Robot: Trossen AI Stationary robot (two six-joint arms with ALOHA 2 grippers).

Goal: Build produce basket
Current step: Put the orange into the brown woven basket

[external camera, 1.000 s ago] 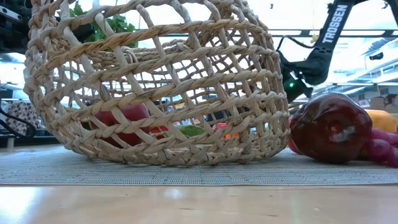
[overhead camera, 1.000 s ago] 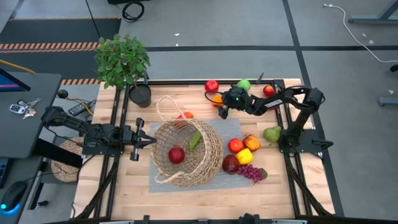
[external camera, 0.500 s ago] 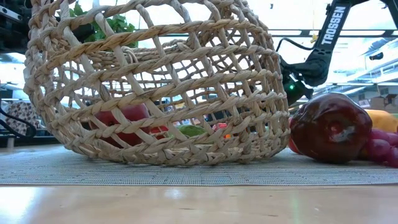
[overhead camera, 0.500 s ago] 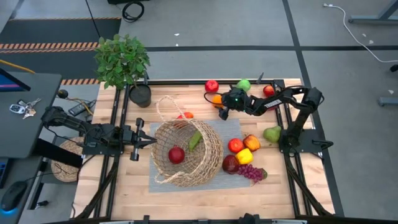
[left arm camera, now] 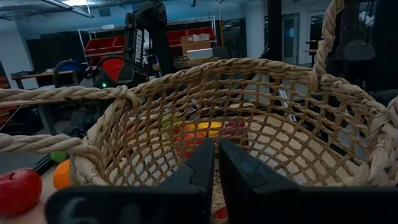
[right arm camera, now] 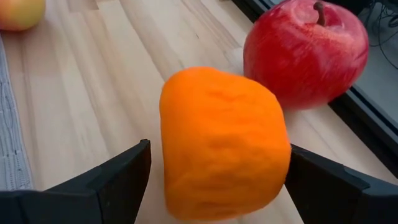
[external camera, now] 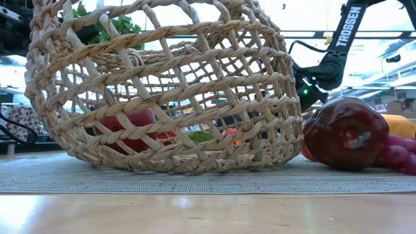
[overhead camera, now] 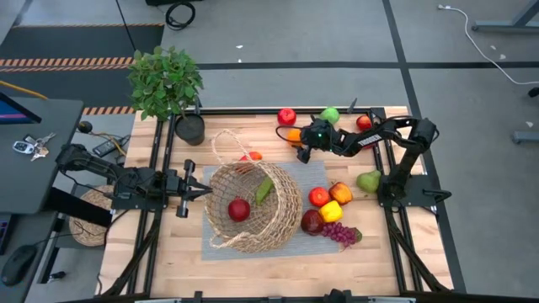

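Wooden table (overhead camera: 152,252) | right wrist: jaws wide astride orange (right arm camera: 221,143) | left wrist: jaws together facing basket (left arm camera: 261,124)

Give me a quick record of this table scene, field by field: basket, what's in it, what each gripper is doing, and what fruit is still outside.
basket: wicker basket standing upright on the grey mat
inside basket: red apple and a green piece
right gripper: right gripper open, fingers on either side of the orange, not yet closed on it
left gripper: left gripper shut, at the basket's rim
still outside: red apple beside the orange, pear, grapes
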